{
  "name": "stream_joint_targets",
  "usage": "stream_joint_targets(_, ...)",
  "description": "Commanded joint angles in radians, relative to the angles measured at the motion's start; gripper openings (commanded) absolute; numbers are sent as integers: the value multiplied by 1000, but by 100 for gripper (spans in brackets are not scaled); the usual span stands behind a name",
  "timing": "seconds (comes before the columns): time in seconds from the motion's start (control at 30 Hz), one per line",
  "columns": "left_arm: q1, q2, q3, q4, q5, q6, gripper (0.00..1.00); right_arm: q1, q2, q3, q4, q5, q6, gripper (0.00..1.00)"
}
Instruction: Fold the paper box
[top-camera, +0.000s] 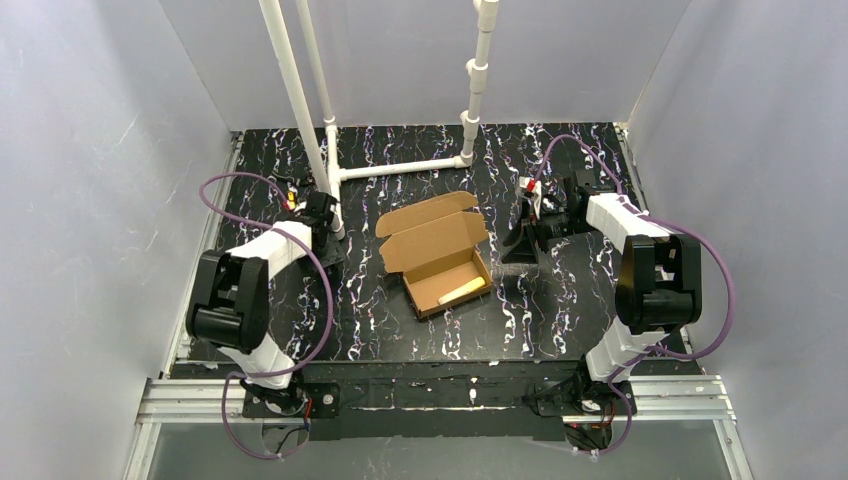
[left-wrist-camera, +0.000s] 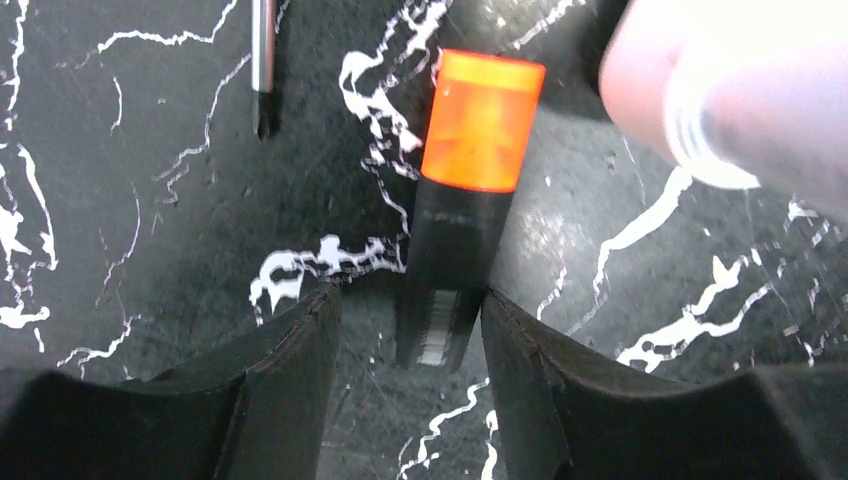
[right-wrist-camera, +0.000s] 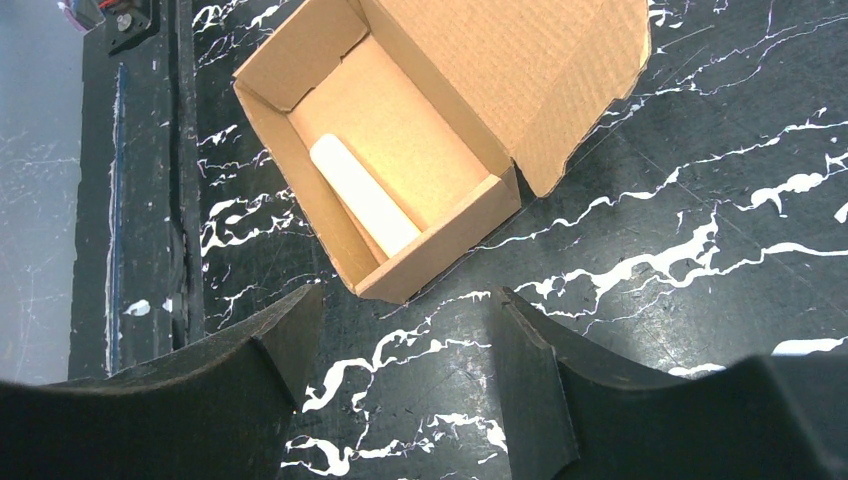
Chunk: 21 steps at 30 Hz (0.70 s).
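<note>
The paper box (top-camera: 440, 255) stands in the middle of the table as a brown carton with its lid flap up and open toward the back. A pale stick-like block (top-camera: 462, 291) lies inside it. In the right wrist view the paper box (right-wrist-camera: 470, 215) lies just ahead of my right gripper (right-wrist-camera: 405, 300), which is open over bare table. My right gripper (top-camera: 528, 215) is to the right of the box. My left gripper (top-camera: 320, 212) is far left by the white pipe, well away from the box. Its fingers flank the black end of an orange-and-black tool (left-wrist-camera: 470, 200), with a gap on the left side.
A white pipe frame (top-camera: 400, 167) stands at the back left, and one pipe (left-wrist-camera: 740, 90) is close to the left gripper. A metal screwdriver tip (left-wrist-camera: 263, 70) lies on the table beside the tool. Grey walls enclose the table on three sides.
</note>
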Motion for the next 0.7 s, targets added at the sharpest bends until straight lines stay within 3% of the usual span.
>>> stream_joint_targets(0.0, 47, 51, 42, 17, 46, 35, 50, -3, 9, 35, -20, -16, -24, 71)
stream_joint_targets(0.23, 69, 93, 54, 24, 86, 38, 36, -3, 11, 35, -22, -16, -27, 71)
stream_joint_targets(0.37, 76, 100, 54, 6, 83, 31, 11, -3, 12, 37, -23, -16, -28, 71)
stream_joint_targets(0.43, 76, 77, 40, 9, 82, 24, 3, -3, 12, 37, -26, -14, -30, 71)
stream_joint_targets(0.57, 76, -27, -16, 29, 103, 12, 0, -3, 14, 38, -29, -14, -33, 71)
stream_joint_targets(0.67, 76, -154, -84, 50, 223, 17, 0, -4, 15, 42, -38, -11, -41, 71)
